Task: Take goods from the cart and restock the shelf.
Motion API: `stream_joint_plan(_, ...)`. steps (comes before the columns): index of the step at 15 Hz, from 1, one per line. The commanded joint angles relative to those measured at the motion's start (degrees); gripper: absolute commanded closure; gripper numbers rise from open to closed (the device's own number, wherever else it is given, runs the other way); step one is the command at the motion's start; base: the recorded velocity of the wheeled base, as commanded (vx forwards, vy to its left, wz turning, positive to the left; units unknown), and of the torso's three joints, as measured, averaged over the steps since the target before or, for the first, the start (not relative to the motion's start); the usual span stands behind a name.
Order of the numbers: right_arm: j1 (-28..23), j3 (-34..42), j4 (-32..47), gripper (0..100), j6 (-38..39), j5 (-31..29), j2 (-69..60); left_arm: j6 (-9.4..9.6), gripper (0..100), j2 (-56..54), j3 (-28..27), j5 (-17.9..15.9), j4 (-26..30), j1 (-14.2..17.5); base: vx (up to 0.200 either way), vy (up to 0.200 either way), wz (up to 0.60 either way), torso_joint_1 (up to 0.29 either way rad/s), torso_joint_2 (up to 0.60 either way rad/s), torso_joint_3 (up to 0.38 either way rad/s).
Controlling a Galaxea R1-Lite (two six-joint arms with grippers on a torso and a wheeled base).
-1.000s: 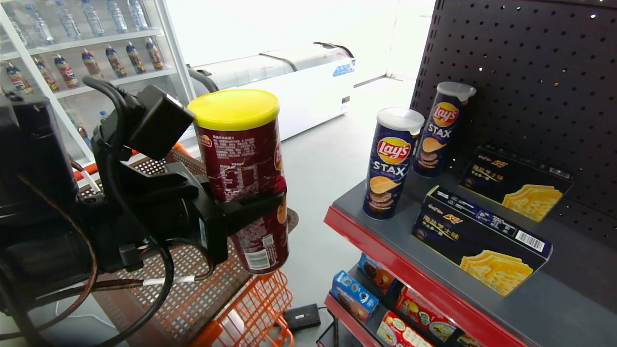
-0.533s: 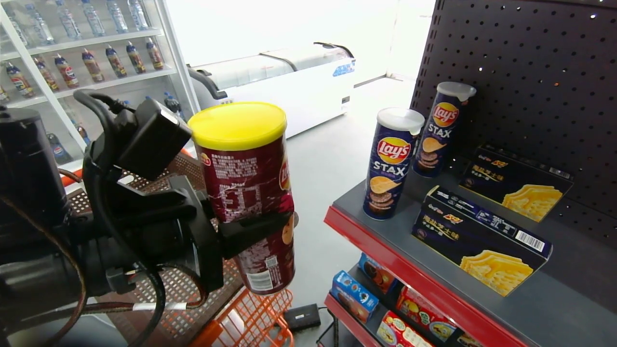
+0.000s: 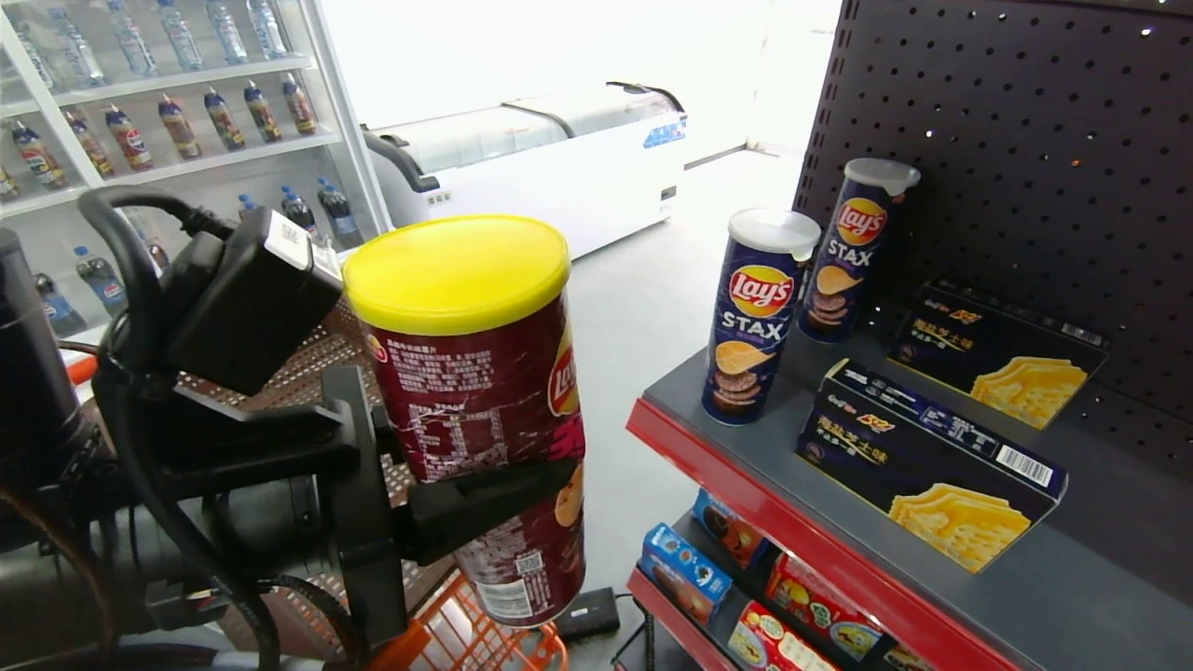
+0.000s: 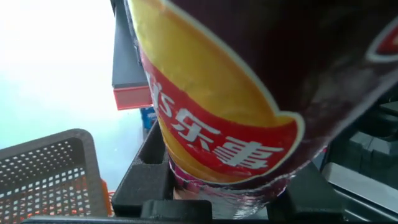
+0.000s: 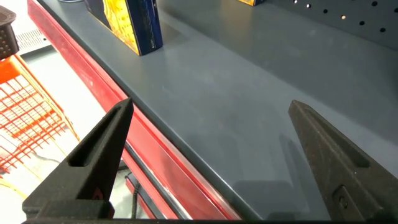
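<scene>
chip can | upright | clamped in left end effector

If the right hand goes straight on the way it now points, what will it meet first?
Most likely the bare grey top of the shelf: the open right hand frames it, with nothing between. The blue and yellow box stands off to one side, farther on. Depth is unclear.

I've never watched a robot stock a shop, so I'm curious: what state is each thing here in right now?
Red chip can: upright, lid on, held in the air beside the shelf.
Left gripper: shut on the red chip can.
Right gripper: open, empty, above the shelf.
Two blue chip cans: upright on the shelf, lids on.
Two boxes: lying on the shelf.
</scene>
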Motion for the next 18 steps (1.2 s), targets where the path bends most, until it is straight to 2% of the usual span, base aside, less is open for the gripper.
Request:
stream_joint_plan(1, 0.07, 0.00, 0.00, 0, -0.03, -0.05, 0.08, 0.00, 100, -0.09, 0.02, -0.58, -0.08, 0.12, 0.000, 0.000, -0.60, -0.002, 0.00, 0.007)
stream_joint_plan(13, -0.01, 0.00, 0.00, 0, -0.03, 0.04, 0.08, 0.00, 100, -0.09, -0.59, -2.95, -0.26, -0.23, 0.000, 0.000, -0.60, 0.002, 0.00, 0.004)
stream_joint_plan(18, 0.07, 0.00, 0.00, 0, -0.03, 0.04, 0.08, 0.00, 100, -0.09, -0.59, -2.95, -0.26, -0.05, 0.000, 0.000, -0.60, 0.000, 0.00, 0.004)
